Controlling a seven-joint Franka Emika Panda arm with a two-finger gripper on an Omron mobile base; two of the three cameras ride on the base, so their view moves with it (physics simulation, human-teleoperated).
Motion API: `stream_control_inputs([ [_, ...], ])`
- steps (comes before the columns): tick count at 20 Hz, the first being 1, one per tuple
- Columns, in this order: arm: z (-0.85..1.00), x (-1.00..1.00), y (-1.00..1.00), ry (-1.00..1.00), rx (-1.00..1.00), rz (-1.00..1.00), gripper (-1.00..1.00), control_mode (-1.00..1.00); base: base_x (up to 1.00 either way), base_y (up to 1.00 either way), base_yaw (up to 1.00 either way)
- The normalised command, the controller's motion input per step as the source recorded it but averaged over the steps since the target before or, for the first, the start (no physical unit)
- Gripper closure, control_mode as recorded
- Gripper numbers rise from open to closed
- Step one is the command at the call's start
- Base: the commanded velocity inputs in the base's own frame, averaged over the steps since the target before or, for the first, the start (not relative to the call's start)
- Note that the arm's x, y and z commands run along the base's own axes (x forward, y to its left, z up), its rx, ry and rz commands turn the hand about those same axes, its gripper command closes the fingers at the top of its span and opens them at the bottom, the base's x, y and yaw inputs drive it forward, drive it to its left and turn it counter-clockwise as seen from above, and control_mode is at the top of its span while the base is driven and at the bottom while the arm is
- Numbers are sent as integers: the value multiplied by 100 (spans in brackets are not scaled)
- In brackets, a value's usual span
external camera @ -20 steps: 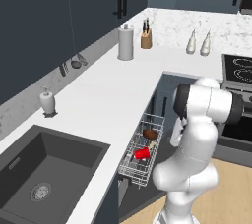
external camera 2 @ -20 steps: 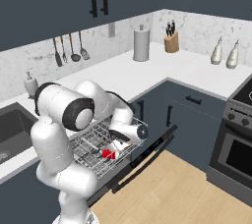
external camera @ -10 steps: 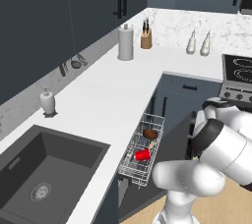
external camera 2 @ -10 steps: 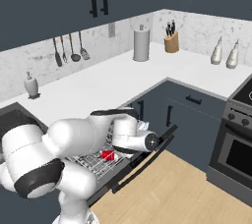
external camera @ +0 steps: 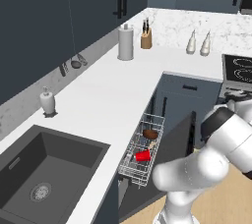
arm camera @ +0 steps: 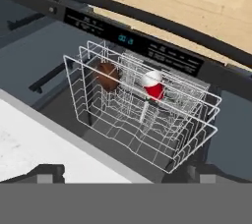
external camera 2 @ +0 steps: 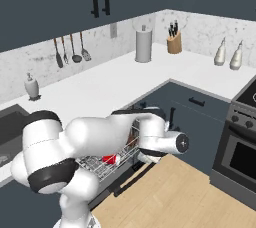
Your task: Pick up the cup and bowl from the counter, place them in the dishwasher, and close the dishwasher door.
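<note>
Gripper state can't be told, tips cut off; cup (arm camera: 154, 87) & bowl (arm camera: 107, 76) in rack (arm camera: 187, 134), wires partly masking both

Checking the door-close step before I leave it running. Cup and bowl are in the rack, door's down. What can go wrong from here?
1. The wire rack is pulled out over the open dishwasher door; lifting the door now would likely jam against it.
2. The cup lies on its side, loose beside the bowl; a hard shove of the rack could shift both.
3. The arm is off to the side of the rack, clear of its wires.
</note>
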Motion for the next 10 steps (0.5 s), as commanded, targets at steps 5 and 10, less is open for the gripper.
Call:
stream_control_inputs([
  [5,-73,-3,-96,-8,4,27,-100,-100,0,0,0],
  [10,-100,0,-48,-6,7,27,-100,-100,0,0,0],
])
